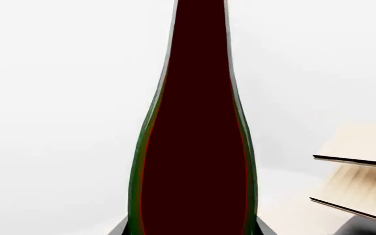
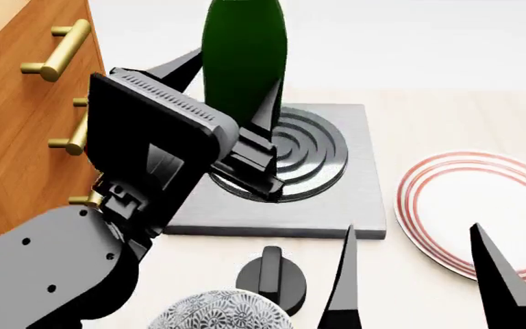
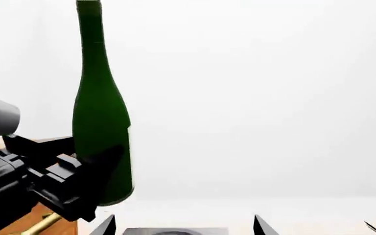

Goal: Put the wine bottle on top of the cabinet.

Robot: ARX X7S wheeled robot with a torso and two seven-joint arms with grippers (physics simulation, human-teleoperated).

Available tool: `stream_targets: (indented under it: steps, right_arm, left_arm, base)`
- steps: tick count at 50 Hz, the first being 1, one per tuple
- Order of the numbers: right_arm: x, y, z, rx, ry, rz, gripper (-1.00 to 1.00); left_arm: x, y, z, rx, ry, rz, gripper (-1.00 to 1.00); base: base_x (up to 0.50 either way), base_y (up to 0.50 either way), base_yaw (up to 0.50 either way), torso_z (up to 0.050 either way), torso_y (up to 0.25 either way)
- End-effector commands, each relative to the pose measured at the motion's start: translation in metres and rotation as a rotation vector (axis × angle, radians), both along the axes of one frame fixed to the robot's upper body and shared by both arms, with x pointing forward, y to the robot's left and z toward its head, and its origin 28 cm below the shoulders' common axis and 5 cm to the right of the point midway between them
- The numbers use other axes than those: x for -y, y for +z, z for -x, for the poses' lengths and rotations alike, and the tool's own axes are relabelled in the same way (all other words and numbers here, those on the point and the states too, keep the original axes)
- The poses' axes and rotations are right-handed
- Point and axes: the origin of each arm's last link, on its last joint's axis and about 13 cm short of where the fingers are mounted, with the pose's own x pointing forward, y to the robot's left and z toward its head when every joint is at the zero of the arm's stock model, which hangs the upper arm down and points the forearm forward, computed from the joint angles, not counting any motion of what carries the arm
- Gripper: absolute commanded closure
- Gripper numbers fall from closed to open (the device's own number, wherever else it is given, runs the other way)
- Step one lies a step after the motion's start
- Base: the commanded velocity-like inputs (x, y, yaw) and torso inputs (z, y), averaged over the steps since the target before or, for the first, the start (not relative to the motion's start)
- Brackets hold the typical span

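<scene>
The wine bottle [image 2: 244, 55] is dark green and upright, held in the air above the grey hob beside the cabinet [image 2: 16, 137]. Its top runs out of the head view. My left gripper [image 2: 227, 89] is shut on the bottle's lower body, one black finger on each side. In the left wrist view the bottle [image 1: 195, 147] fills the middle between the left gripper's [image 1: 193, 230] fingertips. The right wrist view shows the bottle [image 3: 100, 122] lifted clear of the surface. My right gripper [image 2: 423, 274] is open and empty near the front, also in its own view [image 3: 183, 226].
A grey hob plate with concentric rings [image 2: 336, 178] lies under the bottle, a black knob [image 2: 270, 274] in front of it. A white plate with red rings [image 2: 482, 199] lies at the right. A patterned bowl [image 2: 222, 312] sits at the front edge. A pale wooden rack [image 1: 358, 166] stands farther off.
</scene>
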Motion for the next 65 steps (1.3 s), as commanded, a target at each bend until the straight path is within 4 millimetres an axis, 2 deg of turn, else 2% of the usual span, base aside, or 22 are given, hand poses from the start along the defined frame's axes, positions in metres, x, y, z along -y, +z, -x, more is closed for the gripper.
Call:
stream_targets:
  steps: [1,13,15,16,18,23,29,35,40,57,59,65]
  right_arm:
    - [-0.007,-0.008,-0.004,0.0,0.025,0.008,-1.0]
    - [-0.009,-0.011,-0.005,-0.014,0.035,0.006,-1.0]
    - [-0.009,-0.01,-0.005,-0.013,0.036,0.006,-1.0]
    - [-0.009,-0.011,-0.005,-0.013,0.037,0.005,-1.0]
    - [-0.008,-0.011,-0.005,-0.014,0.035,0.005,-1.0]
    - [-0.009,-0.007,-0.003,-0.004,0.04,0.005,-1.0]
    - [-0.01,-0.007,-0.003,-0.005,0.044,0.005,-1.0]
    - [-0.01,-0.008,-0.003,-0.009,0.047,0.005,-1.0]
    - [-0.012,-0.009,-0.004,-0.012,0.055,0.01,-1.0]
    - [-0.015,-0.011,-0.005,-0.018,0.07,0.012,-1.0]
    - [-0.016,-0.011,-0.005,-0.018,0.073,0.013,-1.0]
    - [-0.018,-0.007,-0.002,-0.007,0.096,-0.007,-1.0]
  left_arm:
    - [-0.014,0.054,0.001,0.088,0.022,0.069,1.0]
    - [-0.037,0.091,-0.009,0.146,0.149,-0.012,1.0]
    - [-0.041,0.1,-0.01,0.138,0.148,0.035,1.0]
    - [-0.044,0.106,-0.012,0.194,0.19,-0.044,1.0]
    - [-0.047,0.113,-0.015,0.157,0.178,0.018,1.0]
    - [-0.059,0.132,-0.022,0.177,0.23,-0.008,1.0]
    - [-0.08,0.155,-0.029,0.185,0.309,0.0,1.0]
    - [-0.106,0.171,-0.037,0.169,0.409,0.019,1.0]
    - [-0.119,0.182,-0.039,0.165,0.467,0.016,1.0]
    - [-0.15,0.195,-0.048,0.13,0.613,0.02,1.0]
    - [-0.15,0.196,-0.048,0.134,0.618,-0.032,1.0]
    - [-0.157,0.195,-0.049,0.104,0.627,0.044,1.0]
  base:
    - [0.0,0.0,0.0,0.0,0.01]
    - [0.0,0.0,0.0,0.001,0.0]
    - [0.0,0.0,0.0,0.0,0.005]
    - [0.0,0.0,0.0,0.0,0.0]
    - [0.0,0.0,0.0,0.0,0.0]
    - [0.0,0.0,0.0,0.0,0.0]
    - [0.0,0.0,0.0,0.0,0.002]
    - [0.0,0.0,0.0,0.0,0.0]
    - [0.0,0.0,0.0,0.0,0.002]
    - [0.0,0.0,0.0,0.001,0.001]
    - [0.0,0.0,0.0,0.0,0.0]
    - [0.0,0.0,0.0,0.0,0.002]
